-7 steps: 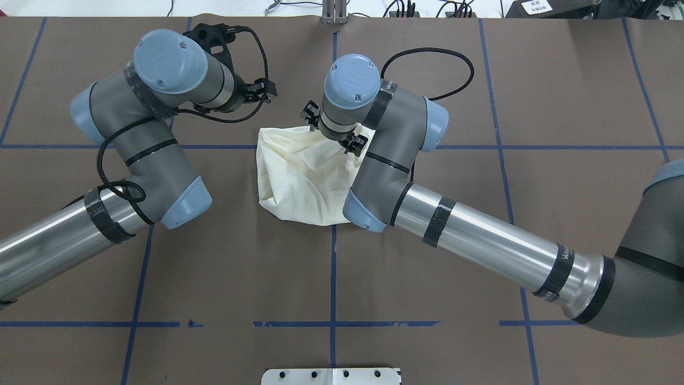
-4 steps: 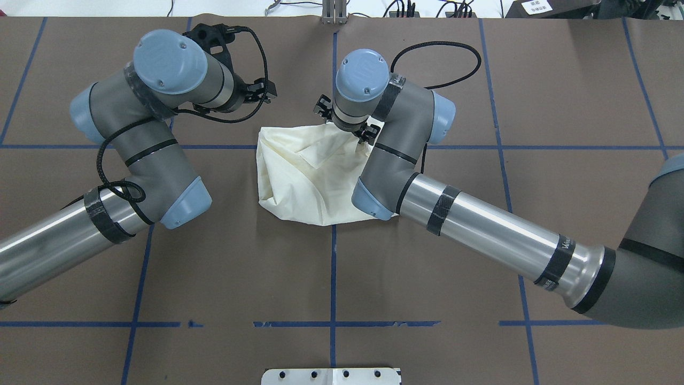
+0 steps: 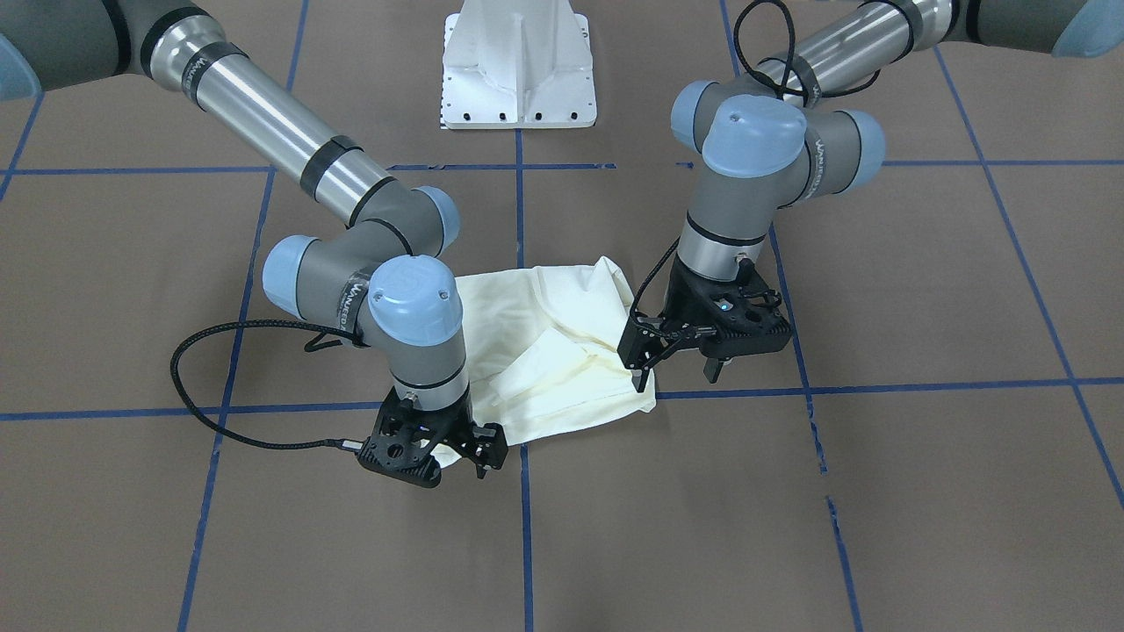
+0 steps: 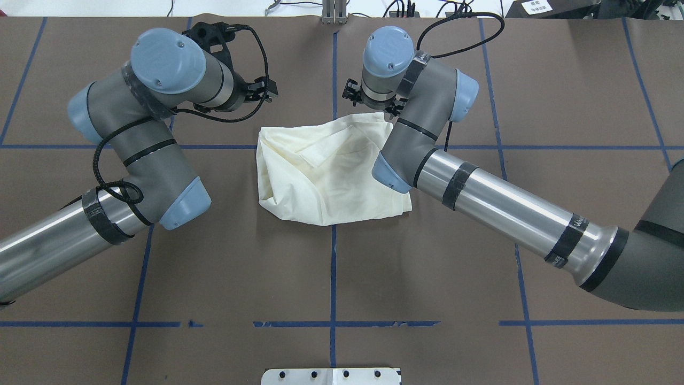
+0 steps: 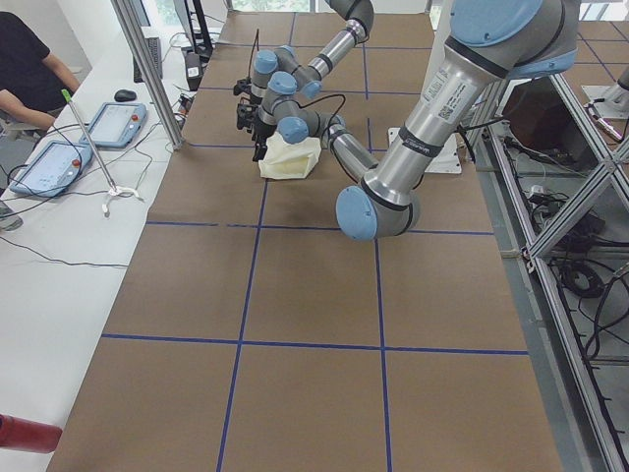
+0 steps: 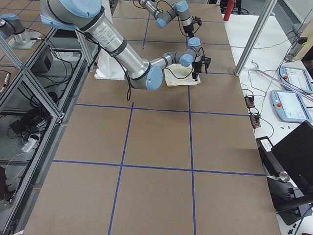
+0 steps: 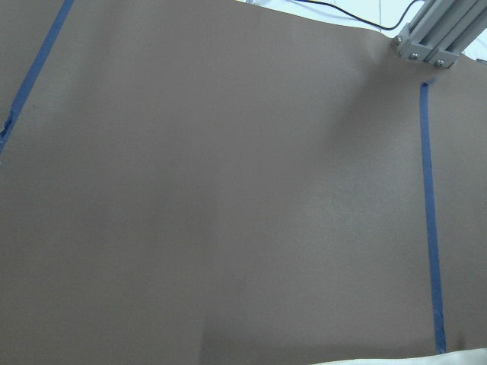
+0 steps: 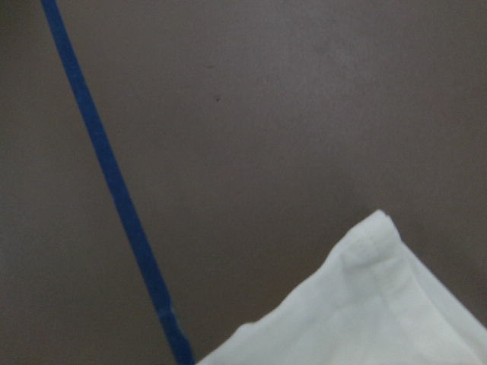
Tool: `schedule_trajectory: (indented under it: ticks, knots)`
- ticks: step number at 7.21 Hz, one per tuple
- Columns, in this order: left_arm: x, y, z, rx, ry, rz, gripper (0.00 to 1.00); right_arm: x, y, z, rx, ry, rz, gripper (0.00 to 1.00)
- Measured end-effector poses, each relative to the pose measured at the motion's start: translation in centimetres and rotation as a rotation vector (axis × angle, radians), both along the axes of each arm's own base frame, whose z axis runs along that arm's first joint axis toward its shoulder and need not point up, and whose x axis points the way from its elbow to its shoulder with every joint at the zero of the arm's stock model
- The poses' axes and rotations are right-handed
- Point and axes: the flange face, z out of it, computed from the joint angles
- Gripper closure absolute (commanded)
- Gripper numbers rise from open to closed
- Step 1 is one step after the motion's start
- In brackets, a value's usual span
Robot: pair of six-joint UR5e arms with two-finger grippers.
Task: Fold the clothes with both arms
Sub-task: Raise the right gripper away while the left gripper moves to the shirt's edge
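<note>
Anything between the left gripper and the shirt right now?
Nothing. In the overhead view only bare brown table separates the left gripper from the shirt; the left wrist view shows the same, plus a blue tape line.

Robotics lab, viewed from my remote station.
I log: one worktop [image 4: 561, 80] papered brown and gridded with blue tape lines [image 4: 332, 278]; a left arm [image 4: 133, 139], a right arm [image 4: 497, 206] and a white pedestal base [image 3: 520, 66]; aluminium framing [image 5: 149, 74]; loose cables [image 5: 580, 280] beside the rig; teach pendants [image 5: 115, 124] on a white side table [image 5: 59, 231]; one person [image 5: 25, 59] seated there.
</note>
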Motion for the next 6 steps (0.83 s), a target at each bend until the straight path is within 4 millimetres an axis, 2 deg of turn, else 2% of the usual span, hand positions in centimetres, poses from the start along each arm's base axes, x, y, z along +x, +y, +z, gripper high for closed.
schedule_trajectory:
  ticks: [1,3,4,6]
  knots:
    - [-0.1,0.1,0.3,0.000,0.004,0.007,0.00,1.2,-1.2,-0.7,0.019,0.001,-0.002,0.00]
    - [0.1,2.0,3.2,0.023,0.086,0.071,0.00,4.4,-3.4,-2.5,0.039,-0.024,-0.036,0.00]
    - [0.7,3.8,4.5,0.021,0.150,0.118,0.00,6.8,-4.5,-3.3,0.031,-0.034,-0.067,0.00]
    - [3.8,7.6,4.7,-0.025,0.224,0.194,0.00,11.5,-5.9,-4.9,0.012,-0.031,-0.123,0.00]
